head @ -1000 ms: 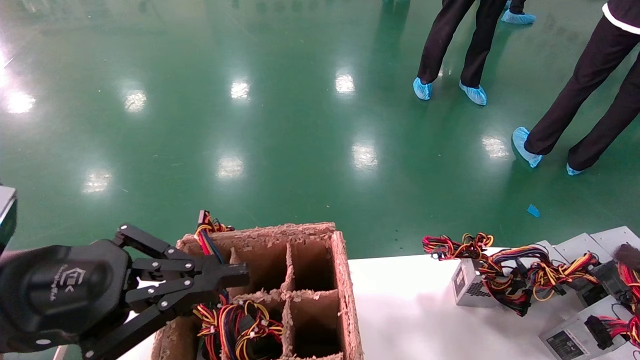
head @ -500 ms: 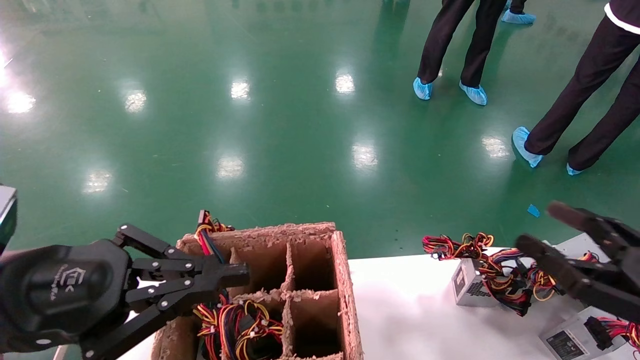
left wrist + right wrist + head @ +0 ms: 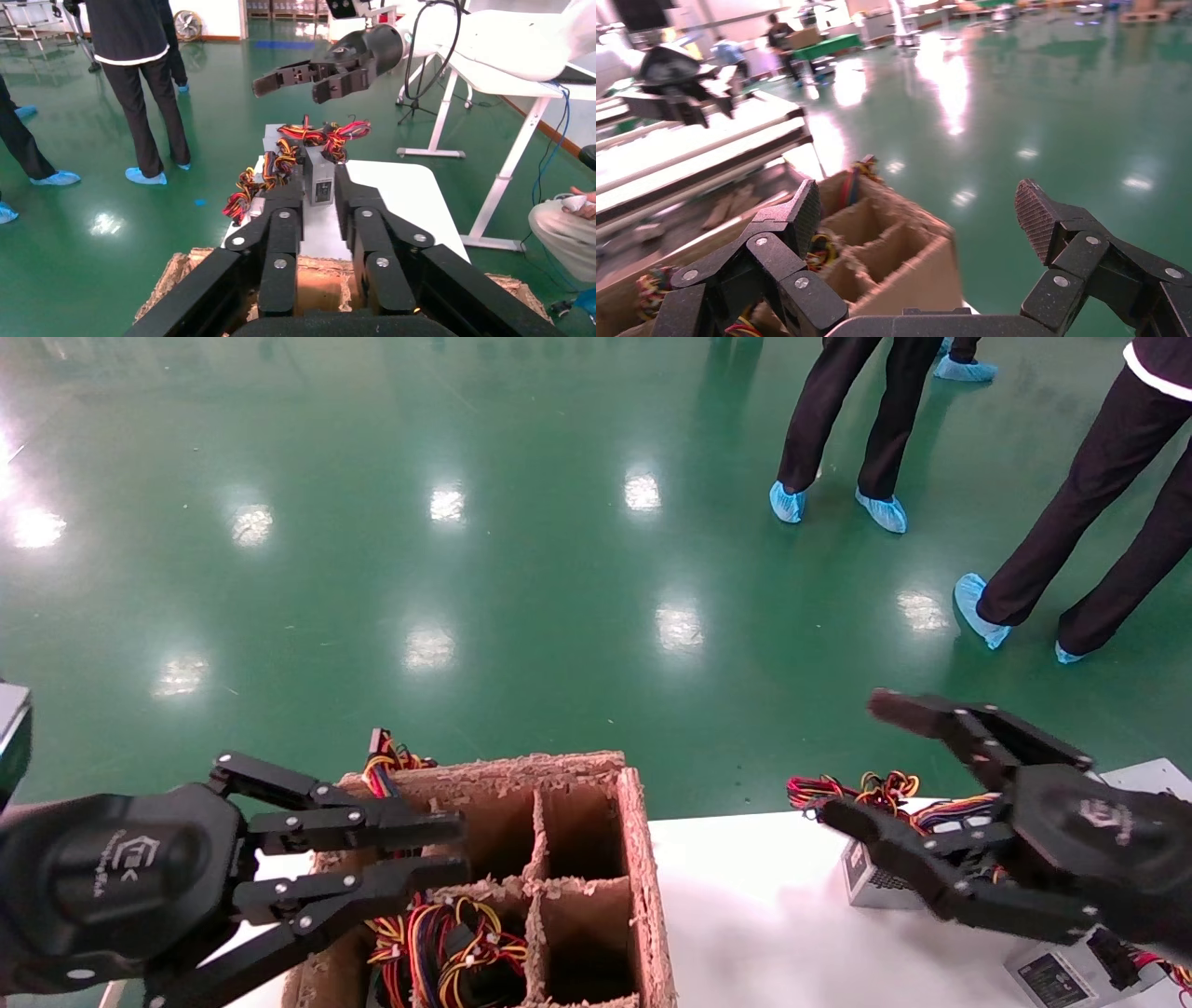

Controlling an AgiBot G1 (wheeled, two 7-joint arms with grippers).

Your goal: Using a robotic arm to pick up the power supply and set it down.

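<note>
Several silver-grey boxes with coloured wire bundles lie on the white table (image 3: 764,924) at the right. The nearest one, the power supply (image 3: 864,885), shows a label in the left wrist view (image 3: 321,184); its red and yellow wires (image 3: 852,792) trail behind it. My right gripper (image 3: 855,758) hovers just above and in front of it, wide open and empty, partly hiding the boxes. It shows open in the right wrist view (image 3: 919,207) and farther off in the left wrist view (image 3: 287,87). My left gripper (image 3: 458,845) hangs over the cardboard box, slightly open, holding nothing.
A cardboard box (image 3: 644,859) with divider cells stands at the table's left, with wire bundles (image 3: 438,943) in its near-left cells. Another grey box (image 3: 1057,978) lies at the right front. People (image 3: 1071,551) stand on the green floor beyond the table.
My right gripper has come in from the right edge and travelled left and up over the power supplies, staying wide open. The left gripper's fingers have parted a little.
</note>
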